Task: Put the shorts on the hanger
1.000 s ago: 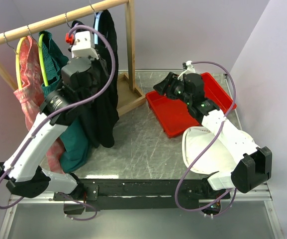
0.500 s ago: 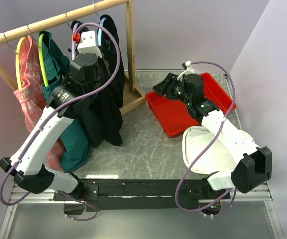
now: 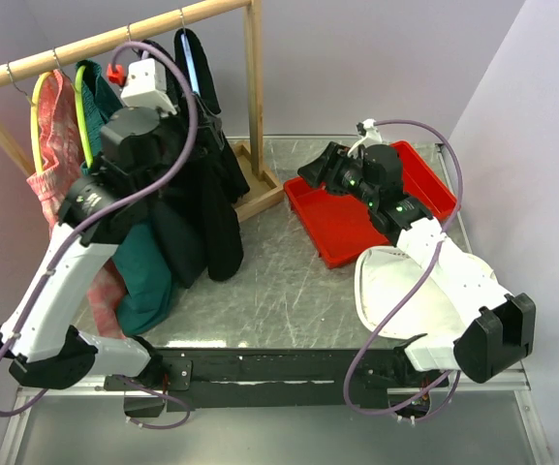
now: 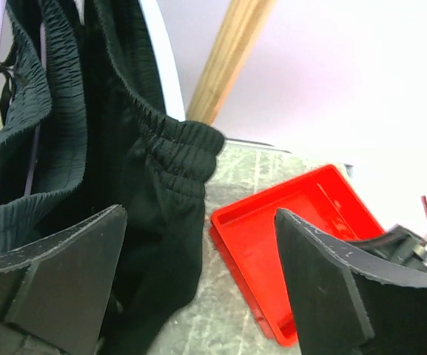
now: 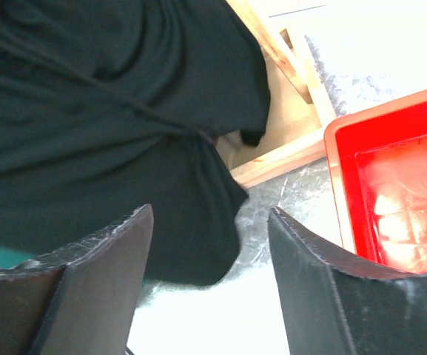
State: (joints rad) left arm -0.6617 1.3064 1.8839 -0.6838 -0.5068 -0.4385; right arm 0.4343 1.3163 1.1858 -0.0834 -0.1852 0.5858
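The black shorts [image 3: 206,208] hang over the light blue hanger [image 3: 191,60], whose hook sits on the wooden rail [image 3: 95,41]. In the left wrist view the gathered waistband of the shorts [image 4: 154,166] drapes over the pale hanger arm [image 4: 165,70]. My left gripper [image 4: 198,214] is open just in front of the fabric, with nothing between its fingers. My right gripper [image 3: 318,167] hovers open over the red tray's left end, facing the shorts [image 5: 124,96] and apart from them; its fingers [image 5: 117,251] are empty.
Dark green shorts [image 3: 148,276] on a yellow-green hanger [image 3: 80,116] and pink checked shorts [image 3: 51,155] hang left of the black ones. The rack's wooden post [image 3: 254,87] and base stand beside a red tray [image 3: 357,218]. A white bowl [image 3: 405,291] lies near the right arm.
My left gripper has opened, let go at the hanger and shifted left. The black shorts stay hanging from the rail. The right arm has barely moved.
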